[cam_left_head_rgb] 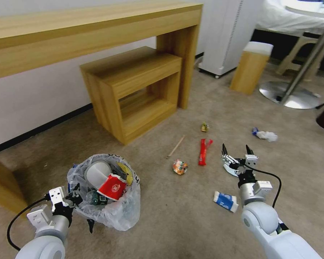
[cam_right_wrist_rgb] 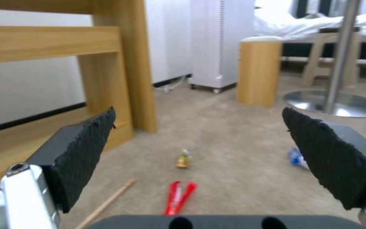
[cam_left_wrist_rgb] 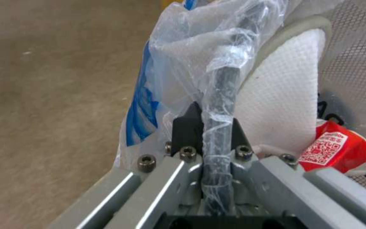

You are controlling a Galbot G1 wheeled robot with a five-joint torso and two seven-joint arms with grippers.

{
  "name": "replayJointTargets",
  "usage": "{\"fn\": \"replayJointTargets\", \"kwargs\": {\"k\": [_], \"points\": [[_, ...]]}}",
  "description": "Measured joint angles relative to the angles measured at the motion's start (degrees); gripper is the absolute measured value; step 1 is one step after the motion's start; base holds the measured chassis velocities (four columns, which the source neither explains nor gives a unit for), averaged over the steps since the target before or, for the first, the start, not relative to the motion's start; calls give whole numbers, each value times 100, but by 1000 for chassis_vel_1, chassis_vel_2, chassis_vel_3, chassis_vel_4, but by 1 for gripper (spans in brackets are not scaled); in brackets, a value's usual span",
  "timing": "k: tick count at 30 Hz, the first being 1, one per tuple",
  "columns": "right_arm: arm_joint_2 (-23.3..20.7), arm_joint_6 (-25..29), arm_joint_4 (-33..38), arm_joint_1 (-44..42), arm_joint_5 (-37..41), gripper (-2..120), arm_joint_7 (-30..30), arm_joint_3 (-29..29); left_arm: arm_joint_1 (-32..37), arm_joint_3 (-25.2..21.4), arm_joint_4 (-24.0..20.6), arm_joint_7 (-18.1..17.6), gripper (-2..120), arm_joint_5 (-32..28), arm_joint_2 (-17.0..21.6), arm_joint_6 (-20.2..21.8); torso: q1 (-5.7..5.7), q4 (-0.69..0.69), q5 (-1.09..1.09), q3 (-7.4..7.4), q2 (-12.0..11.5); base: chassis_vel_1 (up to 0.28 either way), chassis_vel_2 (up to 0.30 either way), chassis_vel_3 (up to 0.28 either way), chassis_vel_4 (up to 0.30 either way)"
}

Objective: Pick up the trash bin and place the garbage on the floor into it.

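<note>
The open right gripper (cam_left_head_rgb: 237, 149) sits mid-right; the red wrapper (cam_left_head_rgb: 204, 151) lies lengthwise just left. The left gripper (cam_left_head_rgb: 72, 192) pinches the trash bin (cam_left_head_rgb: 108, 201) rim, lower left.

You have a long wooden desk (cam_left_head_rgb: 93, 32) over a nested wooden stool (cam_left_head_rgb: 133, 90), beside a wood-grain bin (cam_left_head_rgb: 250, 68) and a pedestal table's metal base (cam_left_head_rgb: 289, 95).

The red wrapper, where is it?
The red wrapper lies on the carpet in the head view, between the snack packet and the right end effector.

The bag-lined trash bin (cam_left_head_rgb: 104, 192), its rim clamped in the left tool (cam_left_head_rgb: 72, 196), holds a slipper; red wrapper (cam_left_head_rgb: 204, 151) lies left of the right tool (cam_left_head_rgb: 237, 148).
</note>
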Motion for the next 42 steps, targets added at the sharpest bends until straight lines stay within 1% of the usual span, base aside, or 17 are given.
{"fn": "replayJointTargets", "kwargs": {"k": [19, 24, 25, 27, 32, 33, 35, 42], "points": [[97, 86, -138, 58, -45, 100, -8, -76, -28, -31, 18, -33, 1, -42, 10, -15, 0, 0, 0, 0, 0, -88, -88, -89, -93], [123, 122, -178, 63, -96, 100, -8, -70, -46, -40, 25, -69, 1, -85, 13, 3, 0, -4, 0, 0, 0, -73, -65, -82, -75], [136, 141, -194, 66, -103, 100, -9, -70, -48, -42, 34, -74, 1, -87, 14, 4, 0, -3, 0, 0, 0, -58, -49, -25, -38], [160, 173, -215, 65, -127, 100, -12, -70, -51, -55, 39, -93, 1, -94, 18, 4, 0, 2, 0, 0, 0, 0, 0, 0, 0], [184, 208, -218, 45, -160, 100, -30, -65, -50, -61, 39, -97, 1, -98, 29, 5, 0, 3, 0, 0, 0, 0, 0, 0, 0], [189, 217, -217, 38, -165, 100, -36, -52, -50, -64, 42, -98, 1, -101, 32, 6, 0, 0, 0, 0, 0, 0, 0, 0, 0], [193, 224, -214, 37, -177, 100, -40, -45, -50, -65, 46, -103, 1, -102, 32, 10, 0, 0, 0, 0, 0, 0, 0, 0, 0], [212, 237, -198, 5, -196, 100, -36, -26, -50, -143, 92, -218, 1, -108, 66, 103, 0, 0, 0, 0, 0, 0, 0, 0, 0]]}}
